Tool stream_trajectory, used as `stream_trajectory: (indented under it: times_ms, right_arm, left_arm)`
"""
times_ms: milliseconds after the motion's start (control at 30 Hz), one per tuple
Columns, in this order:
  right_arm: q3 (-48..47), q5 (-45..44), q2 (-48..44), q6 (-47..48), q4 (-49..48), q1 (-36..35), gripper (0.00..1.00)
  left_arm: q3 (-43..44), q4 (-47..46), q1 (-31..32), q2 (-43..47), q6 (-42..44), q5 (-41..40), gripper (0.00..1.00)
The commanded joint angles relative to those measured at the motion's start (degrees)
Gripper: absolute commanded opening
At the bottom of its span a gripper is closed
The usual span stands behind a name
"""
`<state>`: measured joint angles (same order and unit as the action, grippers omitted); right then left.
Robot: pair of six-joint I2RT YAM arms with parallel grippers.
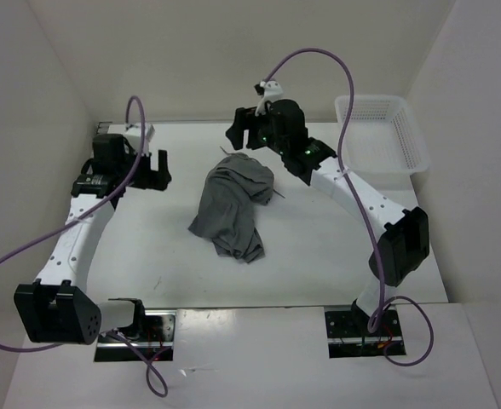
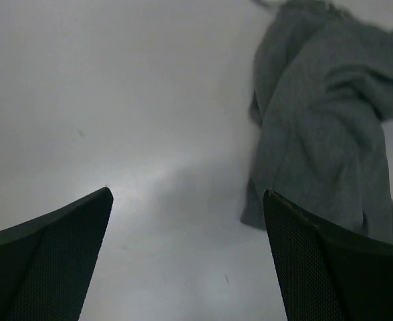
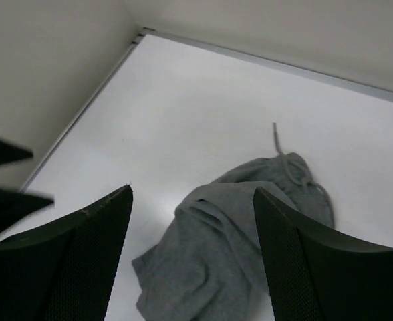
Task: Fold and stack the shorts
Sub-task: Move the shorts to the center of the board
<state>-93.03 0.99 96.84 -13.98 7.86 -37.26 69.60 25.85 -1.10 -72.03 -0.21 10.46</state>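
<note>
Plainly, nothing of the job is done yet: the crumpled mid-grey soft fabric shorts [image 1: 232, 209] lie in an unfolded heap near the middle of the white tabletop [image 1: 319, 247], one end bunched toward the far edge and the rest trailing toward the near edge. Spreading them flat, folding them and stacking them are all left to do, by this view.

At the left edge, the white-and-black left arm reaches up along the side, its wrist turned inward. Its black two-finger left tool [image 1: 154, 170] is spread wide and empty, aimed at the shorts, with bare tabletop under it and the cloth's left border just ahead.

At the far middle, the right arm arcs in from the near right corner. Its right tool [image 1: 238, 132] hangs over the far end of the heap, fingers spread and holding nothing. A thin drawstring [image 3: 277, 134] strays from the waistband below it.

In the far right corner sits a white plastic mesh basket [image 1: 378, 100], well apart from the shorts.
</note>
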Motion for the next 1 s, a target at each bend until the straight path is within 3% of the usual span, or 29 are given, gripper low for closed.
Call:
stream_trajectory:
  times_ms: [0,100,233,367,567,700,767,833,867,900,967]
  right_arm:
    - [1.44,-2.31,-3.77,-2.88,-6.19,4.55,0.77]
    - [4.08,-3.89,-1.31,-5.35,-6.19,8.33,0.68]
    - [5.57,-6.71,3.79,-5.97,-4.00,10.18,0.67]
    - [10.32,-2.41,6.60,-8.87,-4.69,12.29,0.67]
    - [17.35,3.48,9.42,-8.26,-6.71,12.82,0.67]
    - [19.81,8.31,12.23,-13.34,-8.38,15.01,0.67]
    - [20.61,12.16,13.02,-14.93,-9.26,16.85,0.67]
    - [21.14,14.72,14.86,-15.47,-10.41,17.56,0.67]
    - [20.36,16.22,15.74,-15.47,-10.41,17.57,0.67]
    - [19.65,17.02,17.75,-15.47,-9.71,17.57,0.67]
    - [17.55,18.95,19.87,-15.47,-8.30,17.57,0.67]
  left_arm:
    - [-5.17,8.59,4.52,1.01,0.21,2.64,1.00]
    - [-8.60,8.61,8.47,-1.52,0.21,2.64,1.00]
    - [-11.16,4.58,12.26,-6.88,0.21,1.33,1.00]
    - [-10.11,-1.57,12.97,-16.53,0.21,0.62,1.00]
    - [-11.94,-5.36,14.99,-20.95,0.21,2.38,1.00]
    - [-13.09,-10.02,17.36,-25.43,0.21,1.23,0.98]
    - [-12.31,-11.07,17.36,-26.67,0.21,2.19,0.93]
    - [-11.60,-11.08,17.36,-27.72,0.21,4.04,0.77]
    - [-11.60,-11.08,17.36,-28.60,0.21,4.57,0.67]
    - [-11.60,-11.08,17.36,-28.61,0.21,4.57,0.45]
    - [-11.60,-11.78,17.36,-29.13,0.21,4.57,0.28]
